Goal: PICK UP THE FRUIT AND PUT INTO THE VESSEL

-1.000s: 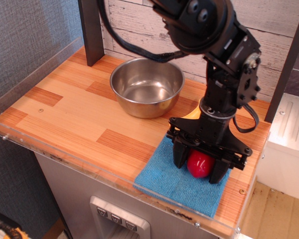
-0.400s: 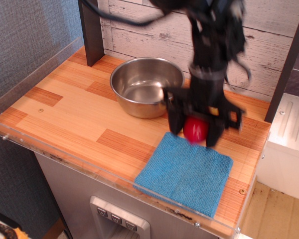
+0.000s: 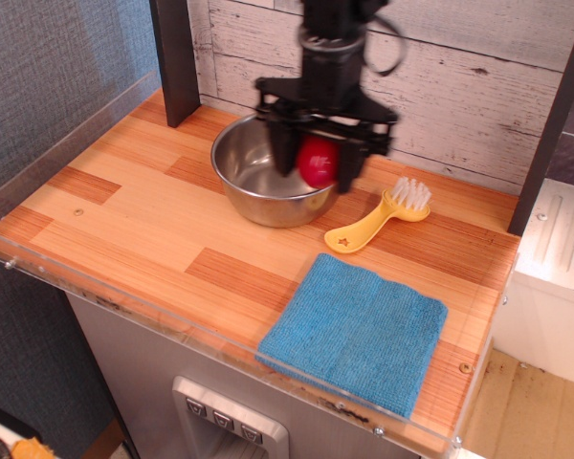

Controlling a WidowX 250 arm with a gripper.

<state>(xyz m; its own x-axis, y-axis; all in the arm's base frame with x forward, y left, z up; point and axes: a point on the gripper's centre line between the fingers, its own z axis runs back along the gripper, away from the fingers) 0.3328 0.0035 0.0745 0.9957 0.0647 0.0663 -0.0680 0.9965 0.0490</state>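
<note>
My black gripper (image 3: 318, 163) is shut on the glossy red fruit (image 3: 317, 161) and holds it in the air over the right side of the shiny steel bowl (image 3: 252, 168). The bowl stands at the back middle of the wooden table and looks empty inside. The fruit's pale cut face is not visible.
A yellow-handled brush (image 3: 378, 219) with white bristles lies right of the bowl. A blue cloth (image 3: 354, 330) lies at the front right. A dark post (image 3: 176, 57) stands behind the bowl at the left. A clear acrylic rim (image 3: 67, 124) edges the table.
The gripper has lifted the fruit off the blue cloth and carried it back and left to above the bowl. The brush, hidden before, now shows.
</note>
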